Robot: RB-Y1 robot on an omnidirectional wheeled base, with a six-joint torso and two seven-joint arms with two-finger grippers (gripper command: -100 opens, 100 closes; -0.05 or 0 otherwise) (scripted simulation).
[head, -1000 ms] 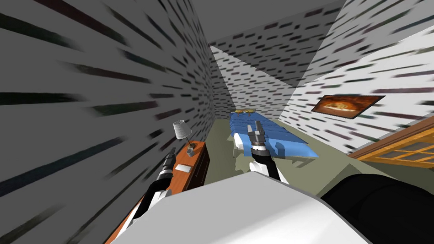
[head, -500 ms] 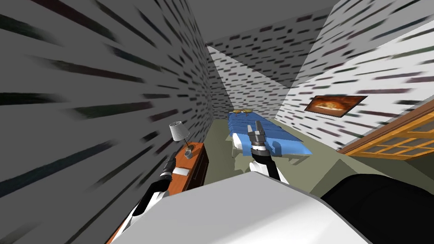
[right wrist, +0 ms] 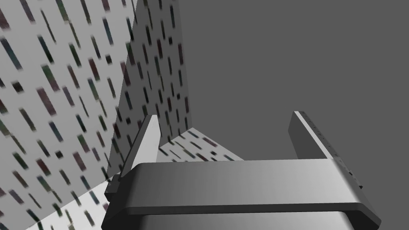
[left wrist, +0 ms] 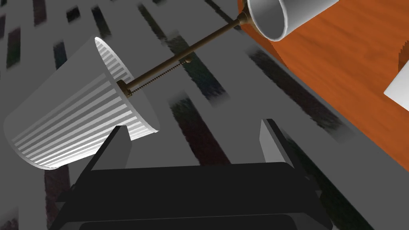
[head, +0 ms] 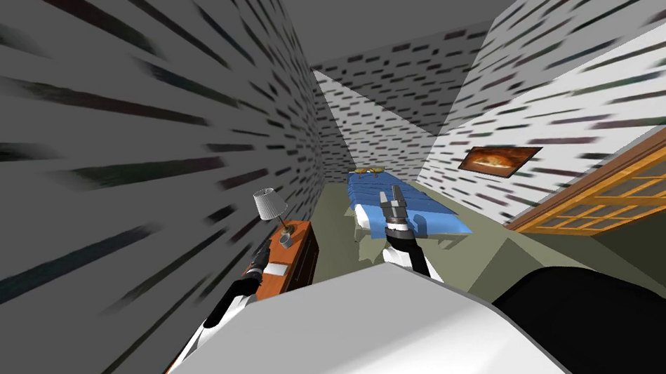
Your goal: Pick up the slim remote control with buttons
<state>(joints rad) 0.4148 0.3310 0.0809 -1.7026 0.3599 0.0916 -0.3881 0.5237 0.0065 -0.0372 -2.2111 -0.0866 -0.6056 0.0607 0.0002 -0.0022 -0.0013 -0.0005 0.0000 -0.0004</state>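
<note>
Your left gripper hangs over the near end of an orange-brown cabinet set against the patterned wall, its two fingers spread wide with nothing between them. The remote, drawn as a flat white slab, lies on the cabinet top just beside that gripper. Its buttons cannot be made out. In the left wrist view only a white corner of it shows, off to one side of the fingers and not between them.

Farther along the top stands a lamp with a ribbed white shade on a thin brown stem. A grey cup sits by the lamp's foot. The left wrist camera looks past the open fingers at the shade and the wall, with the wood-grained top to the side.

Your right gripper is held up ahead of the chest, well apart from the cabinet, fingers open and empty. In the head view a blue bed lies beyond it, a framed picture hangs on the right wall, and a wooden lattice frame sits at the right.
</note>
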